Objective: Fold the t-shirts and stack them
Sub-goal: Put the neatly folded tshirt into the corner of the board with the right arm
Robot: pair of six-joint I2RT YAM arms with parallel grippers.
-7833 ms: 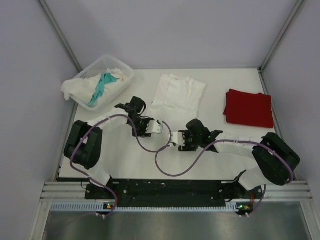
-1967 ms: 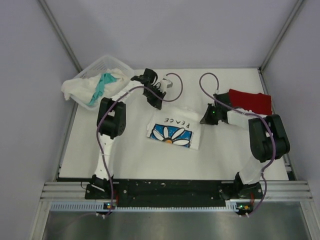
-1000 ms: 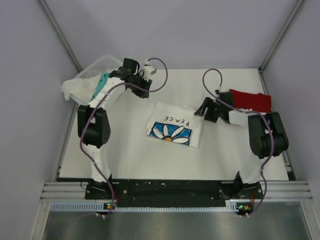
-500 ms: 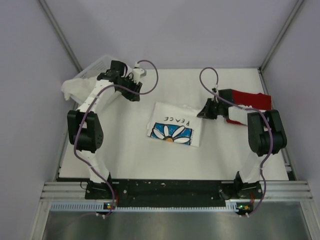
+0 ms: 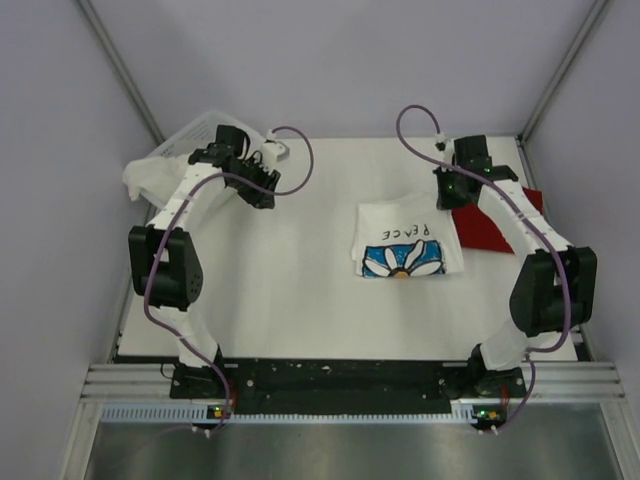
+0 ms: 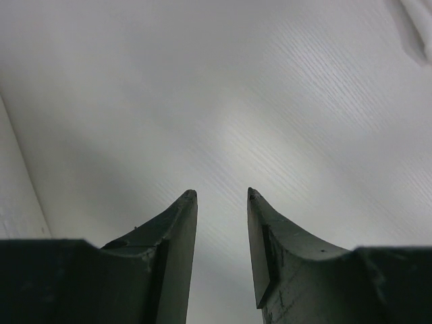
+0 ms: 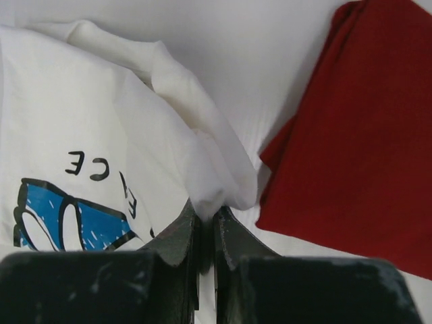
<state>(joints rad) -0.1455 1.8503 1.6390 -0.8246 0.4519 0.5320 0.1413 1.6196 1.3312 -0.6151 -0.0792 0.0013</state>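
The folded white t-shirt [image 5: 402, 240] with the blue flower print and PEACE lettering lies right of the table's middle. My right gripper [image 5: 452, 192] is shut on its far right corner; the pinched fold shows in the right wrist view [image 7: 206, 196]. The folded red t-shirt [image 5: 490, 222] lies just right of it, partly under my right arm, and also shows in the right wrist view [image 7: 351, 135]. My left gripper [image 5: 262, 192] is open and empty over bare table beside the basket; its jaws stand apart in the left wrist view [image 6: 219, 202]. White cloth [image 5: 150, 178] hangs over the basket.
The white plastic basket [image 5: 190, 135] stands at the back left, mostly hidden by my left arm. Purple cables loop above both wrists. Grey walls close in the table at left, back and right.
My right gripper has dragged the white PEACE shirt to the right, up against the red shirt, and moved toward the back. My left gripper stays by the basket.
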